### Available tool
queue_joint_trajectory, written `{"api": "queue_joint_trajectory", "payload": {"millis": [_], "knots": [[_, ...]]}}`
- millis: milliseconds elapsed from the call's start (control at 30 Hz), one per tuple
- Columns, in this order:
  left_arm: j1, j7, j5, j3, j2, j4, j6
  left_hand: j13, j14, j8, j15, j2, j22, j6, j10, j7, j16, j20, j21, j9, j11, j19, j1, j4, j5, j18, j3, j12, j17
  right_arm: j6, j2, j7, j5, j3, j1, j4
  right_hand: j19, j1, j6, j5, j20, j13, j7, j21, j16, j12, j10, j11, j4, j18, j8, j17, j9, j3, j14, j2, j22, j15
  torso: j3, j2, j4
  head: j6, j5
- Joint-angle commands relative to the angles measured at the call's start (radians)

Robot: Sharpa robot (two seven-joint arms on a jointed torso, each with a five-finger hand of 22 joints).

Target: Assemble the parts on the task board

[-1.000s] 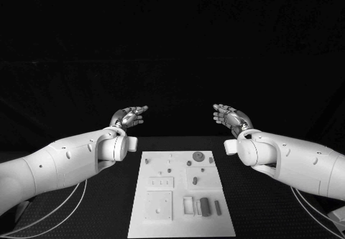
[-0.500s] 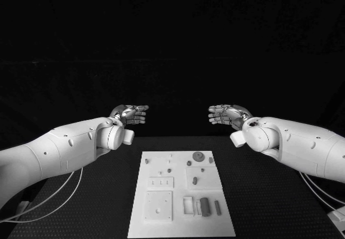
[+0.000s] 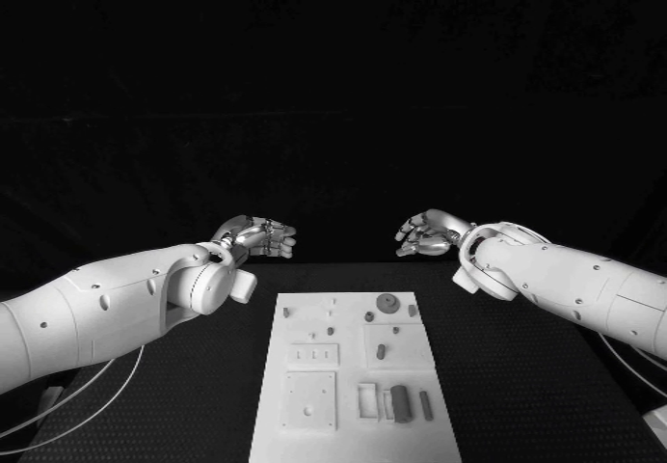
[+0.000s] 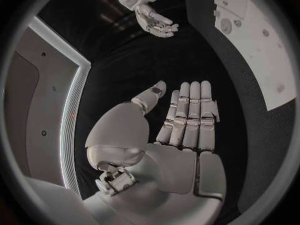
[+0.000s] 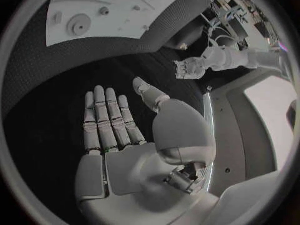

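task board (image 3: 353,386), a long white plate, lies flat in the middle of the black worktop (image 3: 528,386), its far end reaching toward the 2 arms. small grey parts (image 3: 398,401) sit on it: a round disc and a few pegs near the far end, and a group of short bars near the front edge on the robot's right side. raised square panels take up the middle of the plate.

left robot hand (image 3: 258,236) hangs above the worktop beyond the board's far end, to the left of it, touching nothing. in its wrist view the palm is flat, the fingers (image 4: 190,115) straight and side by side, thumb apart, with nothing held.

right robot hand (image 3: 427,234) hangs opposite, beyond the far end and to the right, facing the left one with a clear gap between them. its fingers (image 5: 106,117) are likewise stretched out and empty.
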Motion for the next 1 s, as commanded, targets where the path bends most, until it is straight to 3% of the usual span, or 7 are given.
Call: {"api": "queue_joint_trajectory", "payload": {"millis": [33,133,267,467,667,800,1000], "knots": [[0.001,0.053,-0.061,0.002,-0.015,0.056,0.015,0.002,0.012,-0.003,-0.001,-0.004,0.002,0.012,0.011,-0.002,0.002,-0.002,0.005,-0.004,-0.002,0.012,0.008,0.000,0.004,-0.005,0.007,-0.007,0.004,-0.005,-0.004,-0.027,-0.309,0.001,0.000,0.020,0.138,0.035,0.084,0.005,-0.005,0.000,0.019,0.025,0.032,-0.001,0.105,-0.030,-0.008,0.058,-0.008,0.050,0.001,-0.006,0.136,-0.009,0.003,-0.057,0.0106,0.019,0.0172,0.003,-0.013],[0.002,0.059,-0.067,0.003,-0.044,0.116,0.007,0.002,0.017,-0.007,-0.003,-0.011,0.004,0.019,0.018,-0.003,0.001,-0.005,0.005,-0.006,-0.003,0.015,0.009,0.000,0.004,-0.006,0.006,-0.012,0.008,0.001,-0.007,-0.040,-0.399,0.001,0.000,0.046,0.210,0.035,0.107,0.006,-0.015,-0.004,0.012,0.048,0.054,-0.009,0.135,-0.039,-0.008,0.075,-0.016,0.082,0.001,-0.009,0.207,-0.017,0.013,-0.090,0.0183,0.030,0.0293,0.001,-0.022],[0.002,0.070,-0.071,0.012,-0.070,0.174,-0.005,0.002,0.019,-0.010,-0.003,-0.015,0.005,0.021,0.021,-0.003,0.000,-0.007,0.005,-0.008,-0.003,0.017,0.009,0.000,0.004,-0.007,0.005,-0.015,0.010,0.009,-0.009,-0.072,-0.485,0.001,0.000,0.080,0.277,0.040,0.126,0.005,-0.038,-0.007,0.006,0.071,0.080,-0.020,0.159,-0.045,-0.008,0.075,-0.024,0.120,0.001,-0.013,0.270,-0.027,0.023,-0.118,0.0280,0.049,0.0431,0.004,-0.034],[0.002,0.078,-0.086,0.019,-0.099,0.229,-0.011,0.004,0.029,-0.014,-0.005,-0.017,0.007,0.032,0.033,0.000,-0.001,-0.010,0.007,-0.011,-0.006,0.025,0.005,0.003,0.004,-0.008,0.003,-0.020,0.015,0.010,-0.008,-0.126,-0.597,0.000,-0.005,0.116,0.355,0.038,0.149,0.006,-0.068,-0.011,-0.001,0.107,0.126,-0.034,0.185,-0.057,-0.007,0.075,-0.034,0.169,0.004,-0.021,0.334,-0.044,0.032,-0.141,0.0362,0.072,0.0661,0.011,-0.053],[0.003,0.081,-0.086,0.028,-0.118,0.274,-0.016,0.006,0.035,-0.017,-0.006,-0.018,0.009,0.043,0.046,-0.001,-0.003,-0.013,0.007,-0.013,-0.010,0.028,0.003,0.003,0.004,-0.009,0.003,-0.023,0.020,0.000,-0.006,-0.139,-0.652,0.001,-0.013,0.136,0.411,0.040,0.179,0.006,-0.095,-0.013,-0.013,0.156,0.187,-0.046,0.214,-0.070,-0.007,0.075,-0.042,0.223,0.009,-0.029,0.378,-0.047,0.035,-0.157,0.0419,0.094,0.0868,0.012,-0.070],[0.004,0.083,-0.085,0.031,-0.123,0.292,-0.017,0.007,0.036,-0.018,-0.006,-0.019,0.010,0.046,0.049,-0.002,-0.004,-0.013,0.007,-0.014,-0.011,0.029,0.000,0.004,0.004,-0.010,0.002,-0.025,0.022,0.020,-0.006,-0.137,-0.677,0.001,-0.020,0.149,0.432,0.044,0.205,0.006,-0.108,-0.011,-0.022,0.189,0.218,-0.050,0.241,-0.079,-0.007,0.075,-0.044,0.249,0.015,-0.029,0.394,-0.044,0.036,-0.167,0.0431,0.108,0.0992,0.012,-0.077],[0.004,0.081,-0.073,0.032,-0.124,0.294,-0.017,0.007,0.036,-0.020,-0.006,-0.020,0.010,0.048,0.051,-0.003,-0.006,-0.013,0.007,-0.015,-0.011,0.029,-0.003,0.005,0.004,-0.010,0.000,-0.027,0.023,0.050,-0.008,-0.140,-0.706,0.000,-0.027,0.160,0.447,0.043,0.223,0.006,-0.119,-0.010,-0.028,0.226,0.252,-0.057,0.259,-0.086,-0.007,0.075,-0.049,0.273,0.019,-0.032,0.406,-0.042,0.036,-0.173,0.0461,0.123,0.1103,0.010,-0.087]]}}
